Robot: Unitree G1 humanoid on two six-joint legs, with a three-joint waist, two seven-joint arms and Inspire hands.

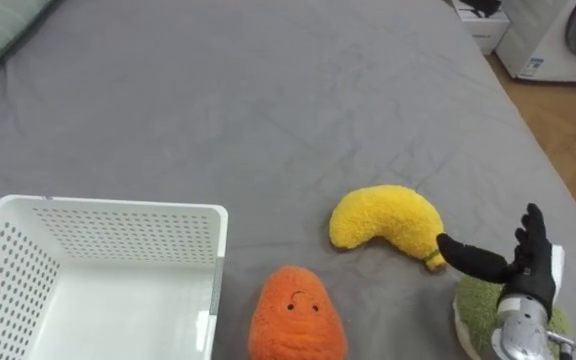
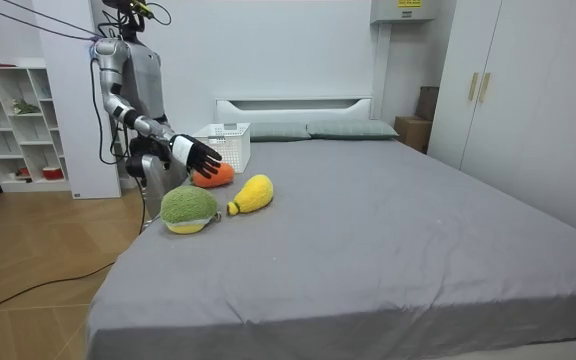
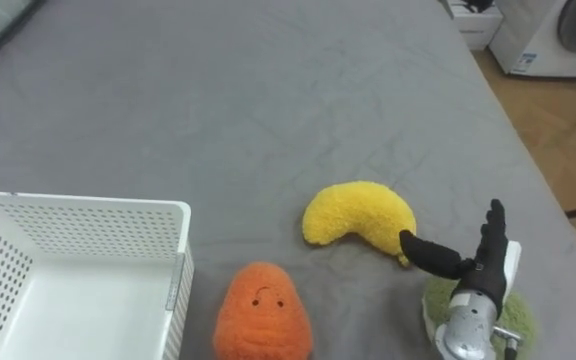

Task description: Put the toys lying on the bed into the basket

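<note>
Grey bedspread lies under most of what I see from the head camera. My right hand comes in at the lower right with its fingers straight and its thumb stretched toward the yellow banana-shaped plush. It holds nothing. It hangs over the green plush, and in the room view it is raised above the toys. The orange plush with a stitched face lies just beside the white perforated basket at the lower left, and the part of the basket's floor I can see is bare. A sticker on the white appliance beyond the bed is too small to read.
</note>
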